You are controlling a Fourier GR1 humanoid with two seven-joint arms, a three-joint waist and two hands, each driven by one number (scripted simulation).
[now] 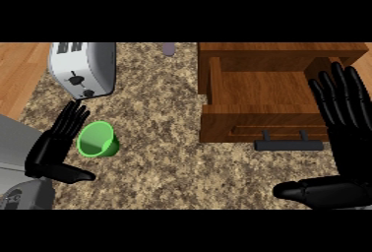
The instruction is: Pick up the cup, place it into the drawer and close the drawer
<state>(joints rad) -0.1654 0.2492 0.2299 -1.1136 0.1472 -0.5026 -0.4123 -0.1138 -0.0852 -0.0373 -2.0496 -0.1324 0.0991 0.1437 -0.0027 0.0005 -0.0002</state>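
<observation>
**Green cup on the counter beside the open left hand; drawer stands open**

From my seat at the controls, the far left shows a strip of wooden floor (pixel 18 74) beyond the speckled granite counter (pixel 160 147). Near the top left of the counter stands a silver toaster (pixel 83 69), its slots and its knobs facing my view.

Below the toaster I see the left hand (pixel 54 147), coming up from the lower left edge. Its fingers are straight and spread upward, the thumb sticking out to the right, so the hand is open and holds nothing. Just to its right, touching or almost touching the fingers, is the green cup (pixel 98 140). It stands upright on the counter, its mouth turned toward me, and I can see into it: nothing inside but the green wall.

Further right, at the top edge of the counter, a small greyish-purple object (pixel 169 48) pokes in; I cannot tell what it is.

To the right of the middle is the wooden drawer (pixel 218 83), pulled out of its cabinet. Its inside shows bare wood with nothing in it. On the drawer's front hangs a dark handle (pixel 287 144).

At the far right the right hand (pixel 349 128) rises from the lower edge, fingers straight and pointing up, thumb out to the left. It is open, empty, and overlaps the drawer's right side in my view. The cup sits well apart from the drawer.
</observation>
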